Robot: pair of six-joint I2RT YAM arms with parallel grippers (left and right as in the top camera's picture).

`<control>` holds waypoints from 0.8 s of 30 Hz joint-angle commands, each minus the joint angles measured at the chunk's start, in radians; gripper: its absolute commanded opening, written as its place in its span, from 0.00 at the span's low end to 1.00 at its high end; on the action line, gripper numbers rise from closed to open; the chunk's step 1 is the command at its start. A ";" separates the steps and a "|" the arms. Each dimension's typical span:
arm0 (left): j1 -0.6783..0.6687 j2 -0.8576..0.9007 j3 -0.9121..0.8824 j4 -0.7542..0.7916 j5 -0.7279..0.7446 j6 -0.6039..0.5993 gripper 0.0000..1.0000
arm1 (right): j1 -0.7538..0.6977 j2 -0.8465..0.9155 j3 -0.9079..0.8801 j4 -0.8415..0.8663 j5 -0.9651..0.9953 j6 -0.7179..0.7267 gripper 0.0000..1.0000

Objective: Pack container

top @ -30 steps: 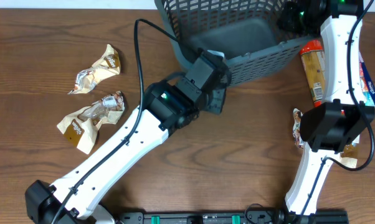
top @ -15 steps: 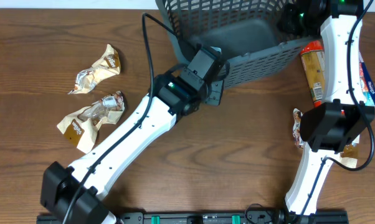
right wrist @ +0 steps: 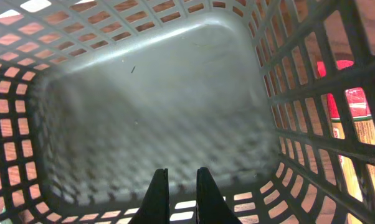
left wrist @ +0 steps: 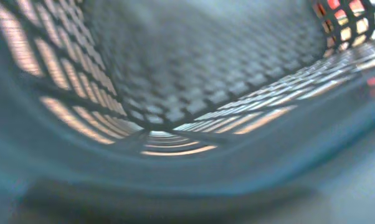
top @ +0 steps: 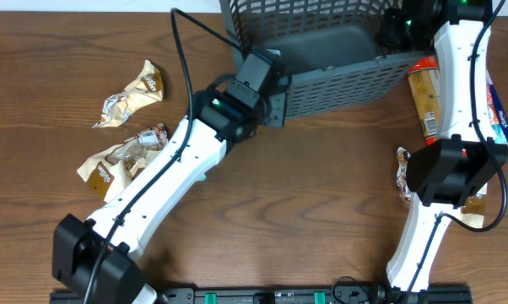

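The container (top: 338,80), a dark grey-blue lattice basket, lies at the table's far edge, tipped so that its near wall shows. My left gripper (top: 273,83) is at its near-left corner, clamped on the rim. The left wrist view is a blur of the container's rim (left wrist: 194,168) and inside, and my fingers do not show there. My right gripper (top: 395,27) is at the container's right rim. In the right wrist view it (right wrist: 180,186) is shut on that rim, looking into the bare container (right wrist: 156,87).
Two crumpled tan snack packets (top: 132,95) (top: 119,160) lie at the left. Right of the basket lie an orange packet (top: 424,93), a small packet (top: 403,173) and a blue-and-white packet (top: 500,114), partly under the right arm.
My left gripper has moved toward the table's far edge and to the left, taking the container's near-left corner with it. The right arm has stayed where it was.
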 commanded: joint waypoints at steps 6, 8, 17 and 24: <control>0.068 -0.002 0.016 0.006 -0.011 0.034 0.06 | 0.021 -0.011 0.013 -0.035 0.010 -0.016 0.01; 0.082 -0.002 0.016 0.007 -0.011 0.038 0.06 | 0.032 -0.011 0.013 -0.043 0.010 -0.016 0.01; 0.124 -0.002 0.016 0.032 -0.011 0.057 0.06 | 0.075 -0.011 0.013 -0.096 0.011 -0.016 0.01; 0.127 -0.002 0.016 0.059 -0.011 0.057 0.06 | 0.115 -0.011 0.013 -0.126 0.022 -0.016 0.01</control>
